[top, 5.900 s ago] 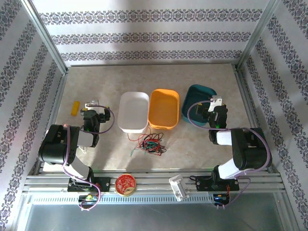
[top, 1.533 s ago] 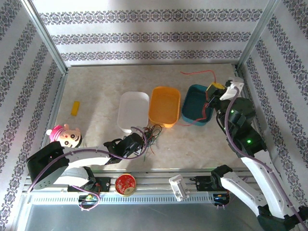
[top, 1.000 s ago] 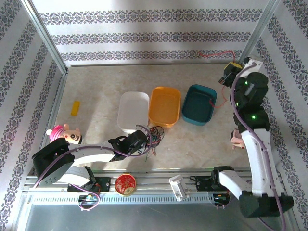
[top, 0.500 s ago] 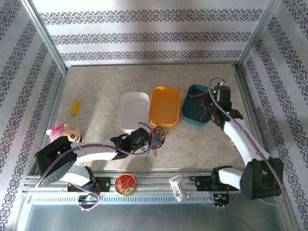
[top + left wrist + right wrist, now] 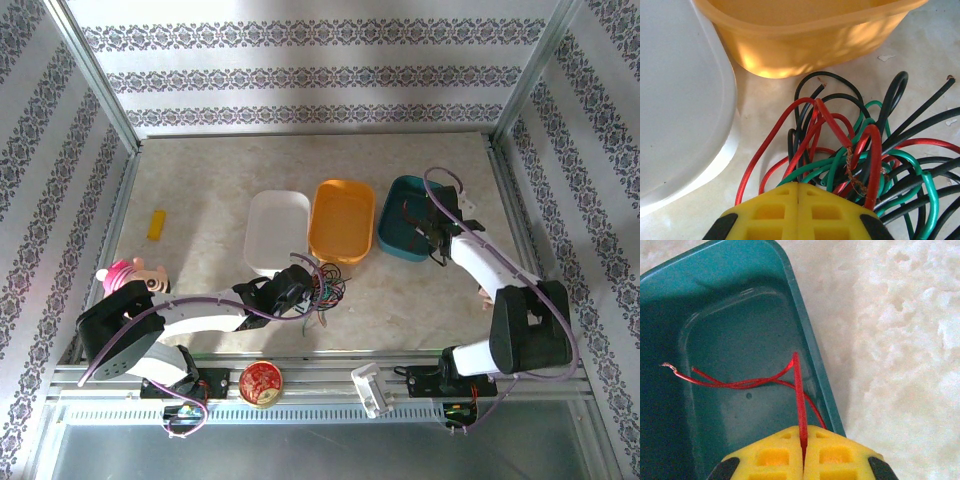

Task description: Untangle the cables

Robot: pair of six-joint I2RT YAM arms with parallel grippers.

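Left gripper (image 5: pixel 798 186), fingers pressed together, noses into the tangle of black, red and green cables (image 5: pixel 860 155) lying just in front of the orange bin (image 5: pixel 815 40) and white bin (image 5: pixel 680 100); whether it grips a strand is unclear. Right gripper (image 5: pixel 803 432) pinches a red cable (image 5: pixel 740 384) trailing inside the teal bin (image 5: pixel 801 325).

Your left arm (image 5: pixel 190 315) lies low, stretched from the near-left corner of the tabletop (image 5: pixel 210 180) toward its near-edge middle; the left gripper (image 5: pixel 798 200) has its 2 yellow fingers (image 5: pixel 765 215) pressed together. Your right arm (image 5: pixel 495 270) arches from the near-right corner toward the teal bin; the right gripper (image 5: pixel 803 447) pinches a red cable (image 5: pixel 799 390).
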